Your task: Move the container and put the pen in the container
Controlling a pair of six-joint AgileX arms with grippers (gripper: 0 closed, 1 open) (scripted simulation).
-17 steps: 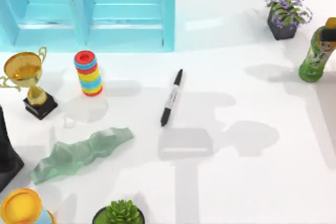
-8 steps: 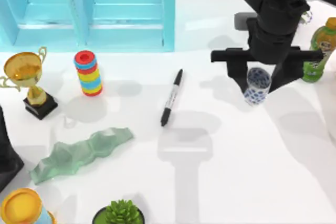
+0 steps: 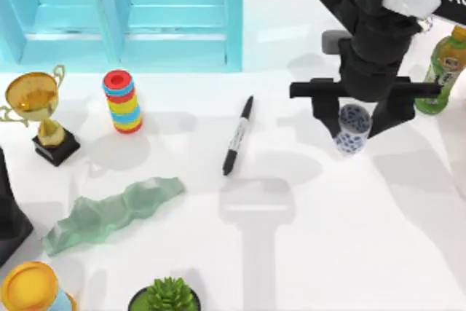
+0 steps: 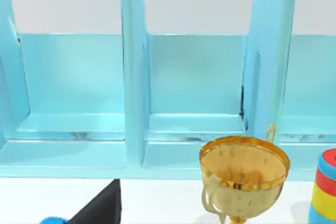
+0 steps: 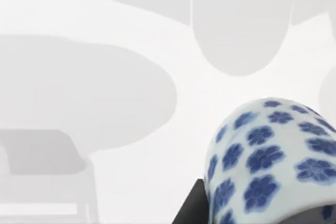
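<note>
**benchwatcher:** ok so which step is this? The right pincer (image 3: 354, 123) is hanging over the right half of the bench (image 3: 306, 253), closed around the container (image 3: 353, 127), the little white cup with blue flowers. The cup is looking tipped in the grip, and from the shadow under it I'm guessing it's off the surface, though I can't say for sure.

**simfan22:** yeah, I'm reading this as the "move the container" part, mid-carry. In the right wrist view the container (image 5: 273, 161) is sitting right up against the camera with bare bench beyond it, so nothing is set down yet as far as I can tell.

**benchwatcher:** and the pen (image 3: 238, 136) is lying flat near the middle, well apart from the cup on its left, tip pointing toward the near side. Nobody's touching it.

**simfan22:** the left arm (image 3: 11, 209) is just sitting at the left edge, parked. Its wrist view is looking at the blue shelf (image 4: 136, 77) and the gold trophy (image 4: 244, 174).

**benchwatcher:** so next move?

**simfan22:** my guess: getting the cup upright and planted somewhere open near the pen, mouth up, then letting go. It's shorter than the pen, so the drop is going to need it standing steady or it'll tip.
</note>
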